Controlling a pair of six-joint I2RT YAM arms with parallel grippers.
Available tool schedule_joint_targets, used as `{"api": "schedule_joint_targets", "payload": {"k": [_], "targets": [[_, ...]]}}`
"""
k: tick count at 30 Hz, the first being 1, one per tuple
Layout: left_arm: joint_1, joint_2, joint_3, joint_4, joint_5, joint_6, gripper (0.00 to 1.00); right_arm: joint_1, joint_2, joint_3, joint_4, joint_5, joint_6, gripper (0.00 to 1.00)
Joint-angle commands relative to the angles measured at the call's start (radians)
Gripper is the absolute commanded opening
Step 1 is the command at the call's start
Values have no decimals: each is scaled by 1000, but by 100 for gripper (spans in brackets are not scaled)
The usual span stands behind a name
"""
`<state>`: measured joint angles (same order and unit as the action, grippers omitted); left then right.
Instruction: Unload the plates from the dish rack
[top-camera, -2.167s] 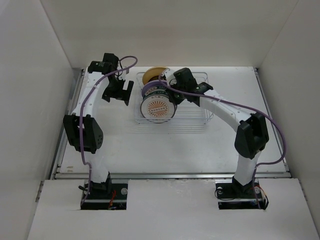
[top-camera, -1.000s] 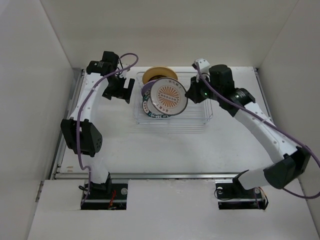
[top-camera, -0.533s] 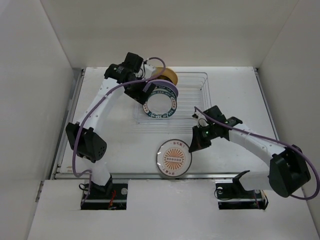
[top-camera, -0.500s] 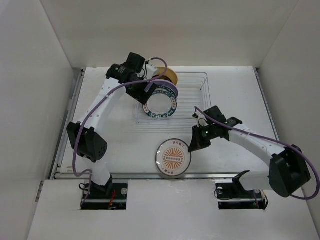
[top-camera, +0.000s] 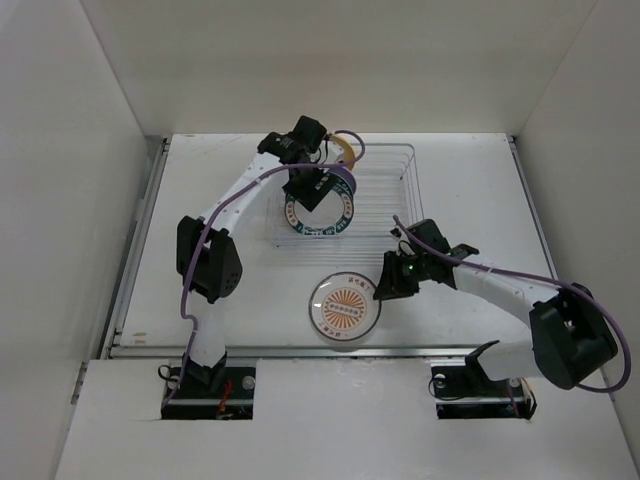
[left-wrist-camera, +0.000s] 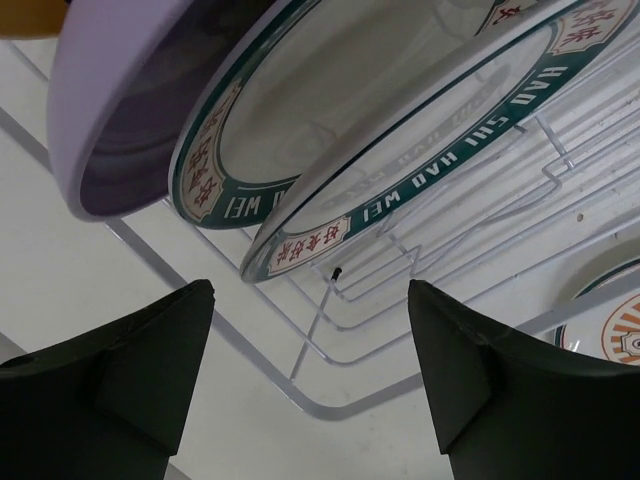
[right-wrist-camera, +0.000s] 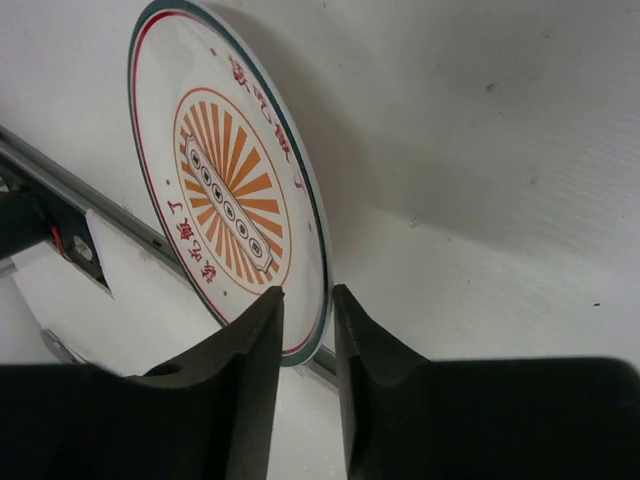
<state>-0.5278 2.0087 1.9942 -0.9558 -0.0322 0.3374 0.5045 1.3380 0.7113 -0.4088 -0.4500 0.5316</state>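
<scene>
Black fingertips first: see the right gripper (right-wrist-camera: 308, 298) drawn narrow on the rim of the orange-centred plate (right-wrist-camera: 225, 200), flat on the table (top-camera: 480, 200), nearer the bases than the dish rack (top-camera: 411, 175). Release only when sure of full rest; spread straight, rise without dragging the rim.

Then the left gripper (left-wrist-camera: 310, 290), spread wide just below the front teal-rimmed plate (left-wrist-camera: 440, 170), upright in the rack against a second teal-rimmed plate (left-wrist-camera: 230, 170), then the lilac plate (left-wrist-camera: 100, 110) and the tan plate (top-camera: 346, 150). Centre one rim only, keep clear of wire, close firmly, lift straight up.
</scene>
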Motion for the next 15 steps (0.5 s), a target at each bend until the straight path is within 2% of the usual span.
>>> {"api": "schedule_joint_targets", "payload": {"k": [1, 5, 6, 8, 11, 13, 14, 15], "targets": [[-14, -19, 44, 28, -20, 12, 75, -6, 29, 2, 76, 31, 16, 35], [-14, -8, 44, 37, -20, 12, 69, -6, 43, 26, 24, 40, -5, 54], [-14, -8, 44, 46, -20, 12, 65, -6, 24, 37, 10, 40, -16, 64], [-14, 1, 44, 46, -20, 12, 63, -6, -25, 49, -33, 63, -16, 78], [-14, 10, 32, 58, -11, 12, 63, -6, -75, 59, -71, 91, -16, 84], [-14, 30, 32, 58, -20, 22, 60, -6, -117, 59, -90, 91, -16, 84], [-14, 30, 32, 68, -20, 22, 57, -6, -129, 59, -99, 100, -16, 84], [-14, 30, 32, 68, -20, 22, 49, -6, -140, 59, -99, 100, -16, 84]]}}
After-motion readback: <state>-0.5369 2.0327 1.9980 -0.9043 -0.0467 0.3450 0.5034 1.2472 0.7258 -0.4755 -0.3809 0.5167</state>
